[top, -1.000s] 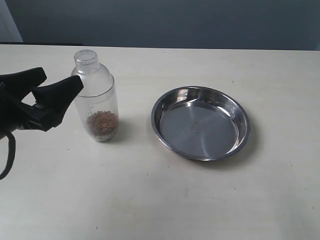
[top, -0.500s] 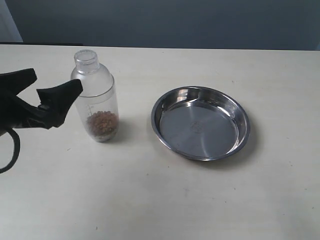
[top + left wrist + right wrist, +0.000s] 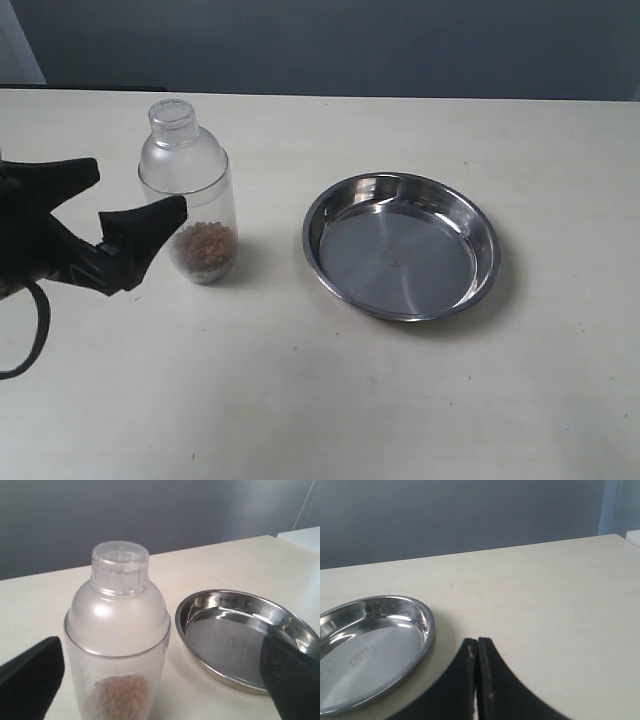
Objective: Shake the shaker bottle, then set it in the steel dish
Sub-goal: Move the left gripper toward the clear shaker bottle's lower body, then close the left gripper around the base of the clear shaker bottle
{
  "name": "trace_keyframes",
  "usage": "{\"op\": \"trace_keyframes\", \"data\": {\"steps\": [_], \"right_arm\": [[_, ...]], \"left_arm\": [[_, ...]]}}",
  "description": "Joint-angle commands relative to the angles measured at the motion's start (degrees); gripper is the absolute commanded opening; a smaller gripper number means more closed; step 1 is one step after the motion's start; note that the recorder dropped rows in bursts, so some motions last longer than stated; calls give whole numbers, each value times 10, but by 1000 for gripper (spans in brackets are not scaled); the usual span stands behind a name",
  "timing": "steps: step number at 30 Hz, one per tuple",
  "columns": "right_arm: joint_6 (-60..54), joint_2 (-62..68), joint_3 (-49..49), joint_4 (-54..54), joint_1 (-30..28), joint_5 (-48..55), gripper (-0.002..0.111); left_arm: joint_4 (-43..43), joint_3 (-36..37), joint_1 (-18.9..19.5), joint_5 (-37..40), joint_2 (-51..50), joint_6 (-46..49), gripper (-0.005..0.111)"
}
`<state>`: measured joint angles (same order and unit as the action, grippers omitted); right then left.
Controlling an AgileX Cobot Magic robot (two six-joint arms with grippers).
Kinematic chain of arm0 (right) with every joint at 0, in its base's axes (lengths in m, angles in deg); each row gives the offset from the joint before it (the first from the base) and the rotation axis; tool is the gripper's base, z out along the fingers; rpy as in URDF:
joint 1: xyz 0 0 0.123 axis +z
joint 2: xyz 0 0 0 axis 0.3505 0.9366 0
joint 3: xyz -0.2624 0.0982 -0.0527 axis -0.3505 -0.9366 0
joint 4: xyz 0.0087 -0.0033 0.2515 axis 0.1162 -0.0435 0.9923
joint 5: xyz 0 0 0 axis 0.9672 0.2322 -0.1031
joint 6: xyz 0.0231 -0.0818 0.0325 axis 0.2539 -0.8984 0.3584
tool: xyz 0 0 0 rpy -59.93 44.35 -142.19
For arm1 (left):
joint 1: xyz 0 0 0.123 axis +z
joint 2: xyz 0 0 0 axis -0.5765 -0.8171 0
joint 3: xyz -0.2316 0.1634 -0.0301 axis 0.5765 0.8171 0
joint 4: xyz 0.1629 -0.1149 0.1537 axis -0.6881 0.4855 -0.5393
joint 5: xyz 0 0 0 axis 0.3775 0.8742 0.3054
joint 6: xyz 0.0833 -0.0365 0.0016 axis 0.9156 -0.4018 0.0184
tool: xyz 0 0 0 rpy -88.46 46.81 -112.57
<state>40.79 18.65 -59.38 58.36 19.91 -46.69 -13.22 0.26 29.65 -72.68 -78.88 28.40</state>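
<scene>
On the table (image 3: 300,400), the empty steel dish (image 3: 400,245) waits beside the upright shaker bottle (image 3: 190,200), apart from it; the left gripper (image 3: 138,190) is spread wide and holding nothing, lined up to grasp the bottle, while the right gripper (image 3: 477,647) is pinched closed and idle.

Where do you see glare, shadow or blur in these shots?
Exterior view: bright streaks on the far wall of the dish, soft shadows right of the bottle and dish. Left wrist view: a pale highlight on the bottle's shoulder; the close black fingers look soft. Right wrist view: glints on the dish's wall; the shut right gripper is a dark shape with little detail.
</scene>
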Motion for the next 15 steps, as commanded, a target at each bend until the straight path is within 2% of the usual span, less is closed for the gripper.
{"op": "trace_keyframes", "data": {"steps": [1,6,11,15], "right_arm": [[-4,-2,-1,-2,1,-5,-1],[-4,-2,-1,-2,1,-5,-1],[-4,-2,-1,-2,1,-5,-1],[-4,-2,-1,-2,1,-5,-1]], "left_arm": [[-19,-5,-3,-1,-54,7,104],[-11,-5,-3,-63,-116,52,104],[73,-5,-3,-79,-160,158,104],[94,-5,-3,-135,-197,176,104]]}}
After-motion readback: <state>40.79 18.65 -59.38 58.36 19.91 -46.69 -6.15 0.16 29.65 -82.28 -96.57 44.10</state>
